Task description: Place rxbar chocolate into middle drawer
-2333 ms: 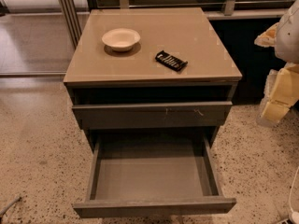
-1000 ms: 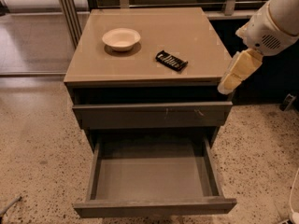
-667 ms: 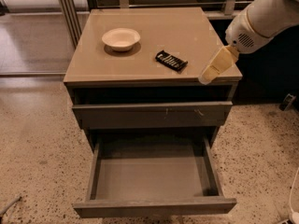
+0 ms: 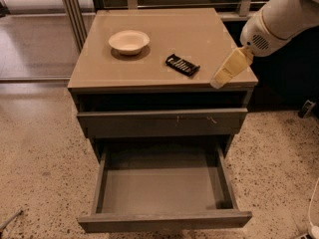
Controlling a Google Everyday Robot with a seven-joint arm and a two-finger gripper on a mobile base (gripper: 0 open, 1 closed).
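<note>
1. The speckled stone floor (image 4: 40, 148) around the table is unchanged.
2. The table (image 4: 199, 39), a boxy grey-brown cabinet with a smooth matte top, has not shifted.
3. The middle drawer (image 4: 159, 188) stands pulled out toward the near side as before. It is a wide, shallow grey tray with thin side walls, a smooth flat bottom and a plain front panel. Nothing lies in it.
4. Above it, the closed drawer front (image 4: 149, 123) shows small pale scratches toward its right end.
5. The white, rounded robot arm (image 4: 279, 19) is the main change. Two seconds ago it sat at the right edge of the view, and it has since swung in over the table's right edge.
6. The white bowl (image 4: 129, 41), round and shallow, rests where it was on the far left of the tabletop.
7. The tool (image 4: 219, 78), cream-coloured and tapered, has moved left. It now slants down above the table's near right edge, just right of the bar and apart from it. Whether it is spread or pressed together cannot be told.
8. The rxbar chocolate (image 4: 182, 64), a flat black rectangle with white lettering lines, lies untouched on the tabletop between bowl and tool.
</note>
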